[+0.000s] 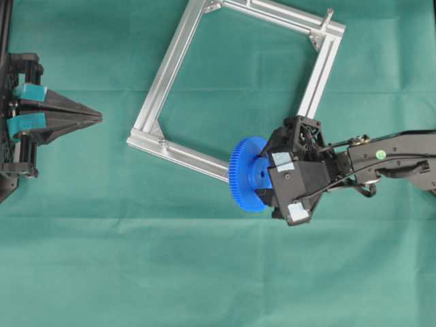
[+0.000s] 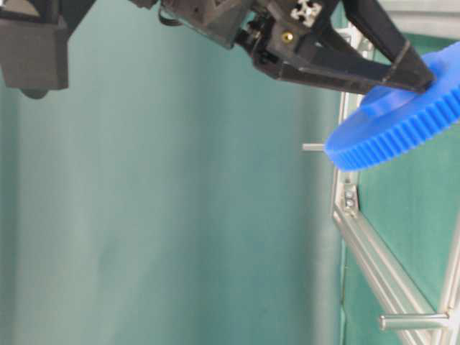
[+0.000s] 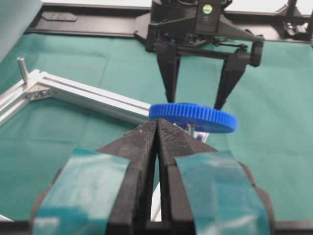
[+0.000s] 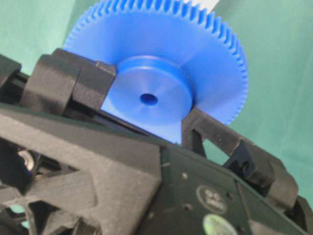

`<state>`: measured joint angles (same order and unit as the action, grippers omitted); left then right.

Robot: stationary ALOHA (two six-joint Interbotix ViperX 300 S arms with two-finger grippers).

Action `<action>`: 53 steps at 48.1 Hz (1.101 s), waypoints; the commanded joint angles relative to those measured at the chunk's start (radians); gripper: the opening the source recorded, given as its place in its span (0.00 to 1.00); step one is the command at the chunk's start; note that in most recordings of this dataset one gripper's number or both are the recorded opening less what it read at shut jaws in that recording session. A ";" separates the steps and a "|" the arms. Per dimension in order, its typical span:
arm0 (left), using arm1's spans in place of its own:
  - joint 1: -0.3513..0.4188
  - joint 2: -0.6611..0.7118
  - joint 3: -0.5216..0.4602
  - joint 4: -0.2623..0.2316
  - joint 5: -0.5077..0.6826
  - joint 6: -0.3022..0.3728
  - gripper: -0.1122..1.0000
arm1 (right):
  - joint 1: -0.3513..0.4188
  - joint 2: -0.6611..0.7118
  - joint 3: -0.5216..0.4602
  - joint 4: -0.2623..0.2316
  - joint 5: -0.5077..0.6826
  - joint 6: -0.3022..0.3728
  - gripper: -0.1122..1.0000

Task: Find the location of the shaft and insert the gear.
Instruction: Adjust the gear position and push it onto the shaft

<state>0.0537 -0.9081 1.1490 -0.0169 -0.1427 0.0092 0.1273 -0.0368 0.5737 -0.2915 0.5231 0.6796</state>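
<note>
While right jaws (image 3: 195, 100) clamp large blue toothed plastic gear (image 1: 250, 174) by hub, I hold disc above silver aluminium frame (image 1: 163, 68) corner, hunting thin metal shaft (image 2: 313, 146) beneath; left jaws (image 3: 157, 132) clenched, parked clear.

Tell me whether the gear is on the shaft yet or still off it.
Off. The right tool holds the gear by its hub above the frame corner, and the right wrist view shows its centre hole empty.
</note>
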 commanded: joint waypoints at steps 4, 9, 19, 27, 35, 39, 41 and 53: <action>0.003 0.008 -0.009 -0.002 -0.005 0.000 0.12 | -0.018 -0.006 -0.018 -0.003 -0.037 -0.002 0.72; 0.003 0.008 -0.009 -0.002 -0.005 0.000 0.12 | -0.017 -0.006 -0.029 -0.003 -0.052 -0.006 0.72; 0.003 0.008 -0.009 -0.002 -0.005 0.000 0.12 | -0.015 -0.005 -0.052 -0.003 -0.052 -0.011 0.72; 0.002 0.008 -0.008 -0.002 -0.005 0.000 0.12 | -0.017 -0.003 -0.063 -0.009 -0.051 -0.012 0.72; 0.002 0.008 -0.009 -0.002 -0.005 0.000 0.12 | -0.017 0.005 -0.072 -0.023 -0.051 -0.012 0.72; 0.003 0.008 -0.009 -0.002 -0.005 0.000 0.12 | -0.018 0.012 -0.077 -0.025 -0.049 -0.012 0.72; 0.003 0.008 -0.008 -0.002 -0.005 0.000 0.12 | -0.021 0.017 -0.080 -0.026 -0.049 -0.014 0.72; 0.003 0.008 -0.008 -0.002 -0.005 0.000 0.12 | -0.028 0.037 -0.095 -0.028 -0.048 -0.014 0.72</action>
<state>0.0522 -0.9081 1.1490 -0.0169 -0.1427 0.0092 0.1150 0.0123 0.5123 -0.3114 0.4817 0.6688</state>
